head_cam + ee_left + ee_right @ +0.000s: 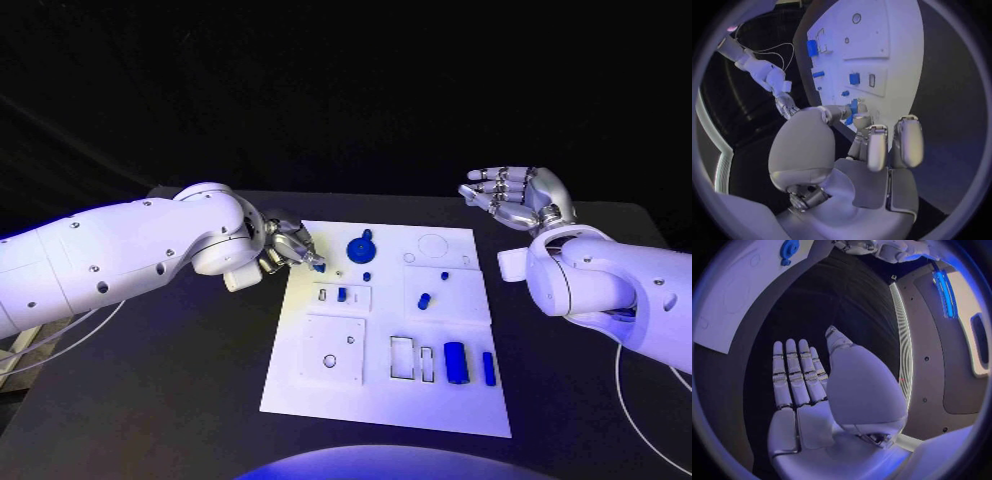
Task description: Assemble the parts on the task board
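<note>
The white task board [382,405] lies mid-table with blue parts on it: a round piece with a tab [361,245], a small peg [424,300], a wide block [456,362] and a slim bar [489,368]. My left hand [286,246] hovers at the board's far left corner and pinches a small blue part [317,266] between thumb and finger. The left wrist view shows that part [854,107] at the fingertips, over the board [892,45]. My right hand [519,196] is raised past the board's far right corner, fingers straight and holding nothing; the right wrist view shows its flat palm [801,390].
The board has several empty recesses: a square plate with a hole [333,350], two rectangular slots [411,358] and a circular outline [434,245]. Black table [159,400] surrounds the board. Cables [58,335] hang off the left side.
</note>
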`<state>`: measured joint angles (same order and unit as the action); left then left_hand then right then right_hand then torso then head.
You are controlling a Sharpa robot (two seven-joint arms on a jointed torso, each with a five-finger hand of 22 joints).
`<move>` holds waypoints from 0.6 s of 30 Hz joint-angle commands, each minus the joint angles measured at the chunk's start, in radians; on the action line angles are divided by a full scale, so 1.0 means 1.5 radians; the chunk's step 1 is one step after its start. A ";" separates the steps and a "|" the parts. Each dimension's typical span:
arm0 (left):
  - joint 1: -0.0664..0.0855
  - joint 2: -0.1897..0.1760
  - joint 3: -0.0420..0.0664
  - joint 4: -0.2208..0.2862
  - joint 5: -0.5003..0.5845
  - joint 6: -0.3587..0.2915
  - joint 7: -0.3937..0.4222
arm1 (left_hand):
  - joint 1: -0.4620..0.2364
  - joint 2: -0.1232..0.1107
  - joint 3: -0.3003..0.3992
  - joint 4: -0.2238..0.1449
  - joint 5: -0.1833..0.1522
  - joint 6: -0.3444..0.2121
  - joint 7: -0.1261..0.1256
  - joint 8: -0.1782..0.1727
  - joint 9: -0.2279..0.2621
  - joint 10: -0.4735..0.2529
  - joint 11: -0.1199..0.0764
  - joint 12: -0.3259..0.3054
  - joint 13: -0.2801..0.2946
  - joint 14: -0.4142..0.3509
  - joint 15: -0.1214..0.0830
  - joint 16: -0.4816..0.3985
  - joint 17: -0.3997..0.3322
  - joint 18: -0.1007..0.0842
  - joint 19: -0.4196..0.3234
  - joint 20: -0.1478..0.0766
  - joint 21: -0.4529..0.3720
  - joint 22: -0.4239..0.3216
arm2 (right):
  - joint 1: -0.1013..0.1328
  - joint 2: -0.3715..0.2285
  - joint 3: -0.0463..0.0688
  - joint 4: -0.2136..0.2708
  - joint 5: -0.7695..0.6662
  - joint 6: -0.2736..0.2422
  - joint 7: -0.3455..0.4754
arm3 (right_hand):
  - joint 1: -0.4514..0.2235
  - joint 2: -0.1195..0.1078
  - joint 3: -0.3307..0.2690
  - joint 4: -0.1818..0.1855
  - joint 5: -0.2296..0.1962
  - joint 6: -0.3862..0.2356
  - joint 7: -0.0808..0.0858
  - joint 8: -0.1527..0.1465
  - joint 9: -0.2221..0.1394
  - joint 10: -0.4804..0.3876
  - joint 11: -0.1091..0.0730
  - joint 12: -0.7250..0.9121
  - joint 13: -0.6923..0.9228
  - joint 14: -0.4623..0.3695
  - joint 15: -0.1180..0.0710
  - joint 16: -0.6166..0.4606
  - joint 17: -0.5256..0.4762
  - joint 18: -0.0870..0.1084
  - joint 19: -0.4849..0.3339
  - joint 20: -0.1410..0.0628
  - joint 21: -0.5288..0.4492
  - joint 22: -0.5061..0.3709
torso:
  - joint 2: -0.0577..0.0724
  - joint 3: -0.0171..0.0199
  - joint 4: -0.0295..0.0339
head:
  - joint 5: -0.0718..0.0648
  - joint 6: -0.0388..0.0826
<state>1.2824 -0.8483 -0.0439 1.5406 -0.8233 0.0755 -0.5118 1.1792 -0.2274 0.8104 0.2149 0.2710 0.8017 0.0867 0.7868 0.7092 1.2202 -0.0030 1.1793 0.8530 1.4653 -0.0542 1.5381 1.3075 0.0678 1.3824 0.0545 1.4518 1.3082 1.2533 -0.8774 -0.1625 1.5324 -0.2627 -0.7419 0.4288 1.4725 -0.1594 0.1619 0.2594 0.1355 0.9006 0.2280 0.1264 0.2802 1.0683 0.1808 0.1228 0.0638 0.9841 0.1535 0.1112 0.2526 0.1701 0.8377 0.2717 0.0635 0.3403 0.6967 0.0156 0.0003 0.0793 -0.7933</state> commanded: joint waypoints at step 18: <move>-0.047 -0.022 -0.008 0.068 -0.172 -0.104 0.015 | -0.015 -0.007 0.127 -0.122 0.027 0.022 -0.013 0.005 0.056 0.019 -0.004 0.010 0.014 0.058 -0.008 0.004 0.134 -0.007 0.013 -0.005 0.010 0.019 | -0.003 0.002 -0.001 -0.002 -0.028 0.018 -0.006 | -0.009 -0.002 0.003 -0.001 -0.003 -0.004 0.009 -0.006 -0.002 -0.007 0.002 -0.009 -0.001 0.007 0.001 -0.005 -0.004 0.009 0.003 -0.001 0.000 -0.006 | 0.000 -0.0011 -0.0005 | 0.006 -0.007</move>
<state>1.2125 -0.8852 -0.0562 1.6384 -1.0174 -0.0680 -0.5004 1.1612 -0.2384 0.8160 0.2092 0.3084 0.8175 0.0782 0.7877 0.7092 1.2392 -0.0088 1.1906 0.8734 1.4634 -0.0591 1.5381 1.3075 0.0685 1.3961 0.0481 1.4629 1.3081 1.2496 -0.8758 -0.1636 1.5292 -0.2807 -0.7325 0.4215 1.4672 -0.1647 0.1619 0.2594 0.1355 0.9005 0.2279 0.1216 0.2783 1.0647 0.1843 0.1151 0.0638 0.9877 0.1570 0.1073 0.2478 0.1701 0.8376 0.2717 0.0636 0.3318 0.6957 0.0139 0.0001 0.0881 -0.8021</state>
